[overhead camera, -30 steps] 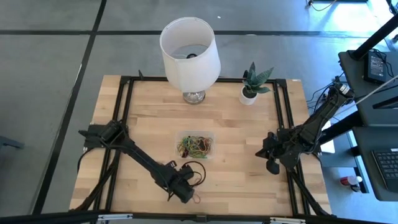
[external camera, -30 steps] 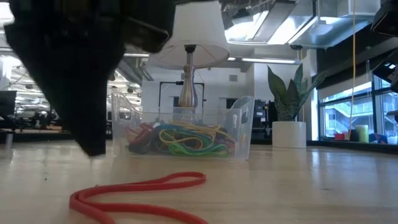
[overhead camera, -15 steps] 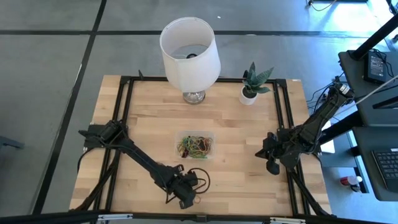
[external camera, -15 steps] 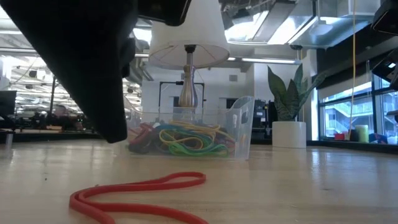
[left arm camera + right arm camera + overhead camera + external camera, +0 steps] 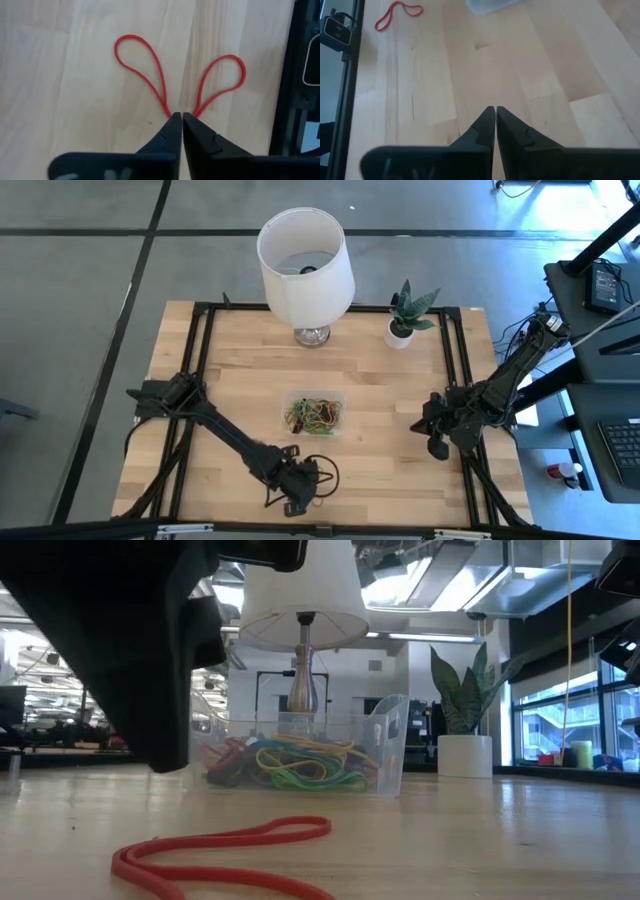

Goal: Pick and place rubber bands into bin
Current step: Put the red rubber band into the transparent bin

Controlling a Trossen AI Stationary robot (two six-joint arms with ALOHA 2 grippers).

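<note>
One red rubber band [image 5: 225,843] lies flat on the table by the near edge. In the left wrist view this red rubber band [image 5: 150,70] shows as two loops that meet behind my fingertips. My left gripper [image 5: 178,116] is shut and hangs just above the band's middle; in the low view the left gripper [image 5: 165,762] stands clear of the wood. The clear bin [image 5: 315,412] sits mid-table on its flat base, with several coloured bands [image 5: 300,765] inside. My right gripper [image 5: 495,109] is shut and waits over bare wood at the table's right side [image 5: 437,445].
A white lampshade on a metal stand [image 5: 305,260] and a small potted plant [image 5: 405,315] stand at the far edge. A black cable loop [image 5: 322,473] arches beside my left wrist. The red band lies between the bin and the near edge.
My left gripper has moved toward the table's right along the near edge, coming over the red band, and has risen a little. The red band has kept its place and shape on the table.
</note>
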